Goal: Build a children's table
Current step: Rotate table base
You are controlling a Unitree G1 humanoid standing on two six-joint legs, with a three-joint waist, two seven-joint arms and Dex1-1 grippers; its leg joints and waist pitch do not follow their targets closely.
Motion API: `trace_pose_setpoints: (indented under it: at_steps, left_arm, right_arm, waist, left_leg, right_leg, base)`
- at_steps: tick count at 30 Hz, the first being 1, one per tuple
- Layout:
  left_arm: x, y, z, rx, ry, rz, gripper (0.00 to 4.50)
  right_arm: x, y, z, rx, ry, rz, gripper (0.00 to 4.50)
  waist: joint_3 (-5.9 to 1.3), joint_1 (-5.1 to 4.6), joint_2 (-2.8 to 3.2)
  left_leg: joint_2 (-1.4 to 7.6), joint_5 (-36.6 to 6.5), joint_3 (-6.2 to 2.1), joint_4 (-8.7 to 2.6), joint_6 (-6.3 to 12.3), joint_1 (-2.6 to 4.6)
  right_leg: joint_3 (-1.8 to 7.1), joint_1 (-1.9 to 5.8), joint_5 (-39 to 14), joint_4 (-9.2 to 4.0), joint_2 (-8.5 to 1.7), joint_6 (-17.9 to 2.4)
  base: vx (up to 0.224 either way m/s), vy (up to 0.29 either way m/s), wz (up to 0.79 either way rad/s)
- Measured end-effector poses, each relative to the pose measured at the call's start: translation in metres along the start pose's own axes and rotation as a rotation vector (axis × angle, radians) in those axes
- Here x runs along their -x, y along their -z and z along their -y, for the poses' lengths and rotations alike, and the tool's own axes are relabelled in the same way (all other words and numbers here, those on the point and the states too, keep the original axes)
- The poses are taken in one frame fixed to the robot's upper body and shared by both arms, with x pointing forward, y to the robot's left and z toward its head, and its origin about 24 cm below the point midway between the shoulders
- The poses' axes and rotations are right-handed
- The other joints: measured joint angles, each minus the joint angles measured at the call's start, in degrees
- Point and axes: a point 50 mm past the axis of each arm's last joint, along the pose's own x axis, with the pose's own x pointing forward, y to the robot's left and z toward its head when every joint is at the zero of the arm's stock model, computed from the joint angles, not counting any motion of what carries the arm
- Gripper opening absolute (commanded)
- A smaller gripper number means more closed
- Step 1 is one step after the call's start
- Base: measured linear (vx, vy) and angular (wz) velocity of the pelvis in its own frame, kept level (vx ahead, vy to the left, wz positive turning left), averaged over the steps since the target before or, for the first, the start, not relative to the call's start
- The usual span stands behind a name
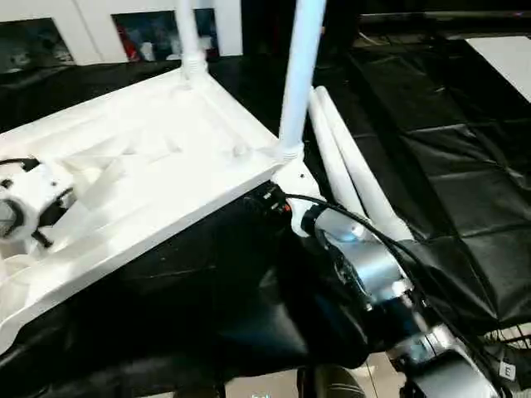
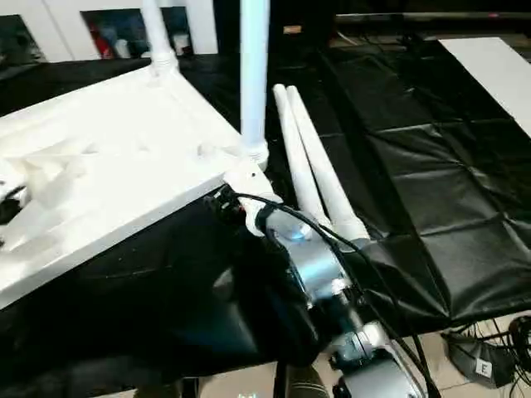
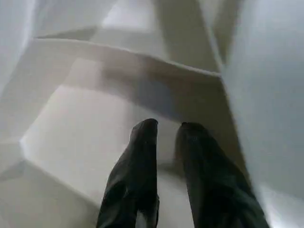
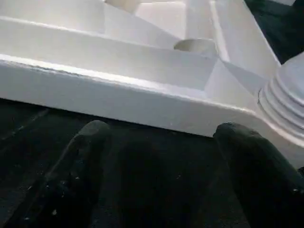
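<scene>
Tabletop (image 1: 149, 166), white plastic, lying underside up on black sheeting (image 1: 465, 182); ribbed braces form open compartments across it, all holding nothing but the left gripper's fingertips.

Corner sockets: two filled. Near-corner socket carries an upright leg (image 1: 299, 75), its top cut off by the frame edge. Far-corner socket carries a second upright leg (image 1: 189, 37), likewise cut off above. A small round boss (image 4: 195, 45) sits inside the rim near the first leg; whether it is hollow cannot be told.

Loose legs (image 1: 353, 166): two, lying side by side and touching on the sheeting just beside the near corner of the tabletop, their near ends beside the right forearm.

Left gripper (image 3: 166, 128): inside a rib compartment of the tabletop, fingers narrow with a slim gap, gripping nothing visible.

Right gripper (image 4: 164, 137): low over the sheeting just outside the tabletop's edge by the near corner, fingers spread wide, nothing between them.

Cables and hardware at the tabletop's left end are partly cut off.
</scene>
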Motion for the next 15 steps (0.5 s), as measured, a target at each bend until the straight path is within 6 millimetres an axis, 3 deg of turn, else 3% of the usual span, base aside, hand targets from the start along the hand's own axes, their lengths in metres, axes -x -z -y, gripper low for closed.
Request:
trace_pose_setpoints:
  at_steps: [8, 15]
  left_arm:
    - [0.008, 0.002, 0.002, -0.051, 0.157, 0.021, 0.99]
    - [0.013, -0.012, 0.033, -0.095, 0.429, 0.165, 0.99]
  right_arm:
    - [-0.008, -0.002, -0.005, -0.002, -0.036, 0.025, 3.8]
    - [-0.012, 0.006, -0.009, -0.017, -0.054, 0.007, 3.8]
  waist:
    - [-0.02, -0.03, -0.04]
    - [-0.14, -0.03, -0.37]
  left_leg:
    - [-0.01, 0.0, 0.06, 0.01, 0.0, -0.01]
    - [0.02, 0.0, 0.11, 0.03, 0.01, -0.01]
  right_leg:
    - [0.02, 0.0, 0.0, -0.05, -0.04, 0.0]
    - [0.0, 0.0, -0.1, 0.0, -0.05, -0.1]
  base:
    - [0.0, 0.0, 0.0]
    - [0.0, 0.0, 0.0]
